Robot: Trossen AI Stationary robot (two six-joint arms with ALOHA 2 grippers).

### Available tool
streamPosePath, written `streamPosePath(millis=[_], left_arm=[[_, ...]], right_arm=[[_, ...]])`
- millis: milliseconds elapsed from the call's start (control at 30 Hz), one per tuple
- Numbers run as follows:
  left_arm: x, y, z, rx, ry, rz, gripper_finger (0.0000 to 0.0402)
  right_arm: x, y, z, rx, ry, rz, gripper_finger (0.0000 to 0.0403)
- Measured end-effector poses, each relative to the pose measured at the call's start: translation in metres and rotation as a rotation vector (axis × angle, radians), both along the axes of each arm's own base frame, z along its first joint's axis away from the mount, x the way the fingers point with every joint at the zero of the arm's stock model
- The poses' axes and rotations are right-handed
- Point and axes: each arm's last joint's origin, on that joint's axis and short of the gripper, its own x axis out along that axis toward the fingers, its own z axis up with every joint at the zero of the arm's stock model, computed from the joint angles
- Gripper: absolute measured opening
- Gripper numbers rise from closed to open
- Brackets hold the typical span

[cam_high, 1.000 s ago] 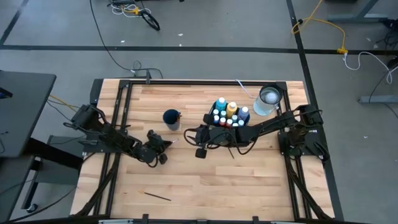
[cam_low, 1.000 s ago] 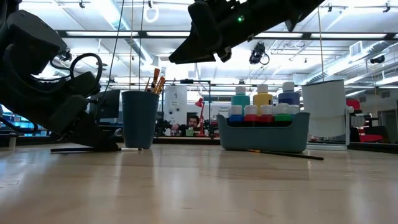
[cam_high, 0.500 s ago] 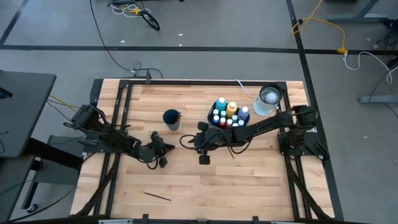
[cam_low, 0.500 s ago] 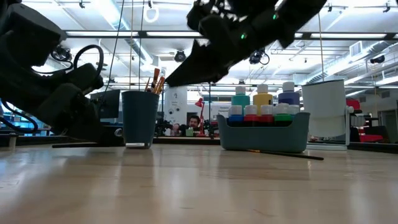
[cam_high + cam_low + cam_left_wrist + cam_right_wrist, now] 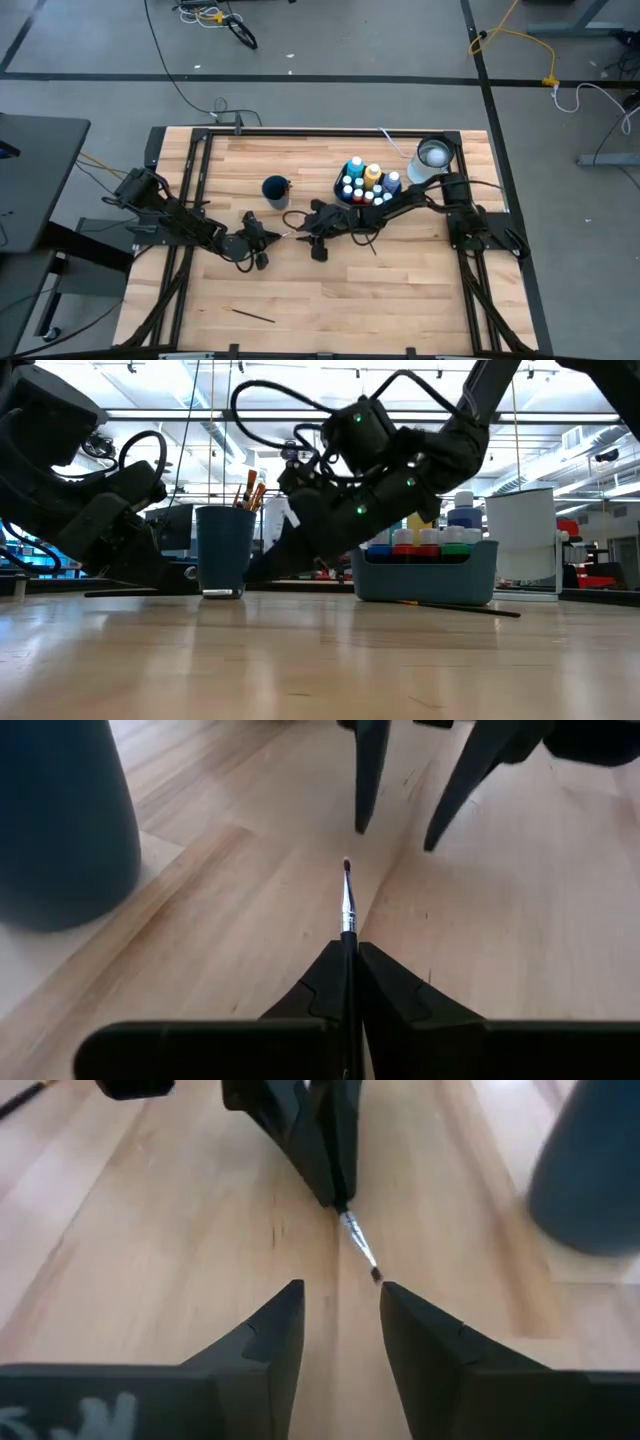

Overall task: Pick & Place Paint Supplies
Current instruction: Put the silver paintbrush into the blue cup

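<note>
My left gripper (image 5: 272, 237) sits low at the table's middle left, shut on a thin paintbrush (image 5: 347, 905) whose bristle tip points toward the table's right. My right gripper (image 5: 298, 230) faces it, open, with one finger (image 5: 371, 775) on either side of the line of the brush, just beyond its tip (image 5: 374, 1272) and touching nothing. A dark blue cup (image 5: 276, 190) holding brushes stands behind them. Farther right, a grey-blue bin (image 5: 368, 186) holds white-capped paint bottles (image 5: 422, 520). My left gripper pinches the paintbrush between its two shut fingers, which lie along it. The metal ferrule and bristle tip (image 5: 347, 890) stick out past the fingertips, about level, just above the tabletop. The handle runs back between the fingers and sticks out behind them.
A white container (image 5: 431, 158) stands at the far right corner. One loose brush (image 5: 253, 315) lies near the table's front left, and another (image 5: 460, 607) lies in front of the bin. The table's near half is bare wood (image 5: 380, 300).
My right gripper has come down from high above the table and moved toward the table's left, tipping more steeply downward, until its fingers face the brush tip. My left gripper has stayed in place, turning its wrist a little with the brush.
</note>
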Motion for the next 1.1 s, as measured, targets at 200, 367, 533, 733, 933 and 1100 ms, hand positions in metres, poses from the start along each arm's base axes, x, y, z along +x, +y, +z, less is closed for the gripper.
streamPosePath(millis=[200, 367, 533, 733, 933, 1100], left_arm=[[0.0, 0.0, 0.0, 0.026, 0.005, -0.015, 0.0018], [0.003, -0.001, 0.005, 0.055, -0.03, -0.041, 0.002], [0.005, -0.002, 0.009, 0.076, -0.06, -0.06, 0.0018], [0.005, -0.002, 0.009, 0.081, -0.062, -0.058, 0.002], [0.006, -0.003, 0.009, 0.078, -0.063, -0.061, 0.0019], [0.006, -0.003, 0.009, 0.078, -0.064, -0.062, 0.002]], right_arm=[[0.001, -0.008, -0.005, 0.003, -0.005, -0.015, 0.0186], [0.003, -0.012, -0.002, 0.057, -0.037, -0.028, 0.0202], [0.003, -0.015, -0.001, 0.102, -0.042, -0.005, 0.0191], [0.004, -0.013, 0.002, 0.133, -0.066, 0.054, 0.016], [0.004, -0.012, 0.003, 0.147, -0.074, 0.082, 0.0117], [0.004, -0.013, 0.002, 0.146, -0.073, 0.082, 0.0084]])
